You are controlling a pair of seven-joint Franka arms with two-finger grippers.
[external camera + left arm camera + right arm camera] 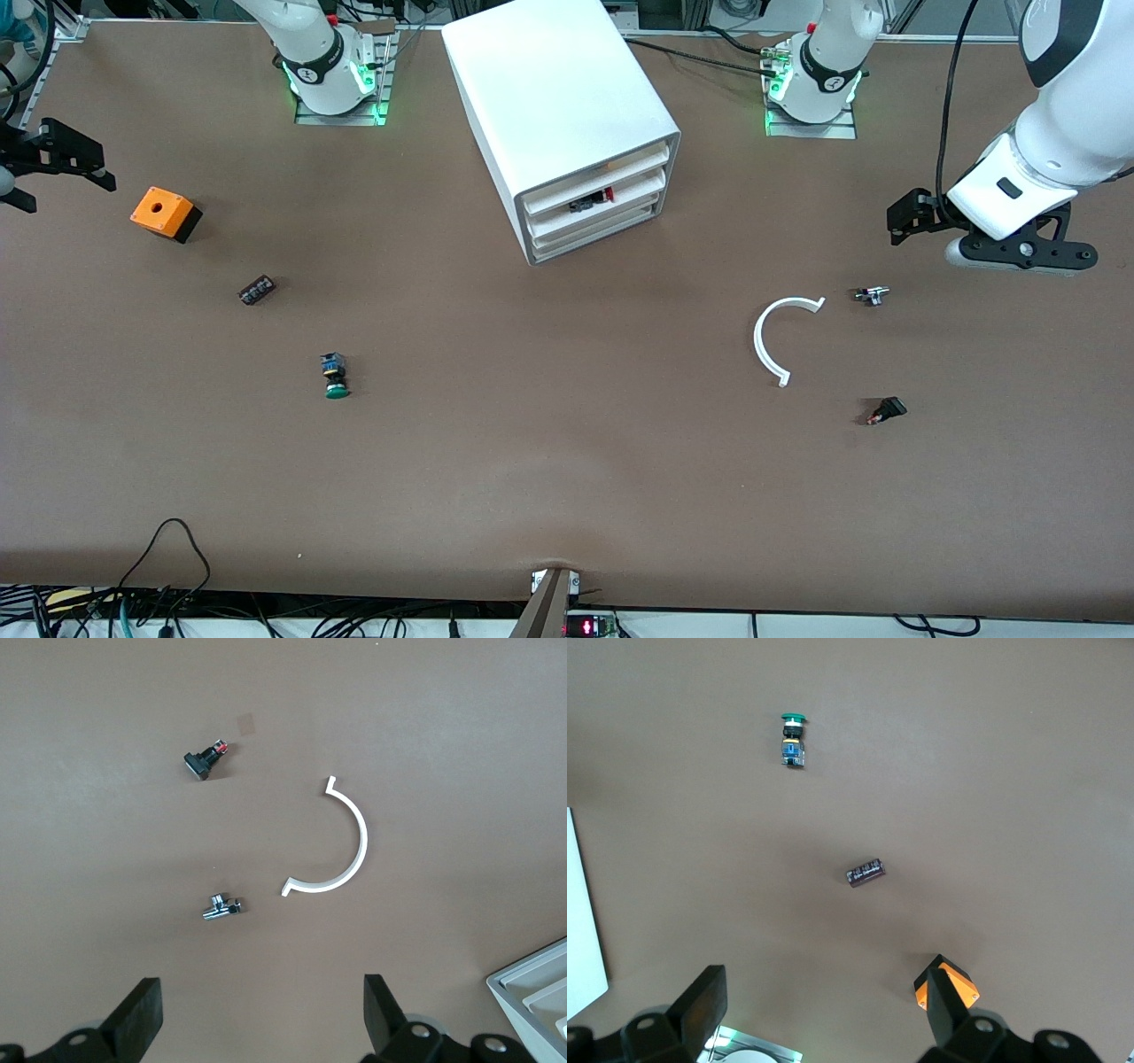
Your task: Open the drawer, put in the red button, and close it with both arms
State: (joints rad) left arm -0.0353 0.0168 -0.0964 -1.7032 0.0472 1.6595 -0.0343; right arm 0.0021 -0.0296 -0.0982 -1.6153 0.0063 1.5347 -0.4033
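The white cabinet (558, 97) stands at the middle of the table near the arms' bases. Its middle drawer (554, 219) sits pushed in level with the other two. The red button (594, 200) lies in it, seen through the drawer's front gap. My left gripper (911, 218) is open and empty, up over the left arm's end of the table; it also shows in the left wrist view (263, 1010). My right gripper (66, 182) is open and empty, over the right arm's end beside an orange box (164, 213); it also shows in the right wrist view (828, 1010).
A green-capped button (334, 375), a small dark component (256, 290) and the orange box (957, 985) lie toward the right arm's end. A white arc (775, 341), a small metal part (872, 295) and a black-red switch (886, 410) lie toward the left arm's end.
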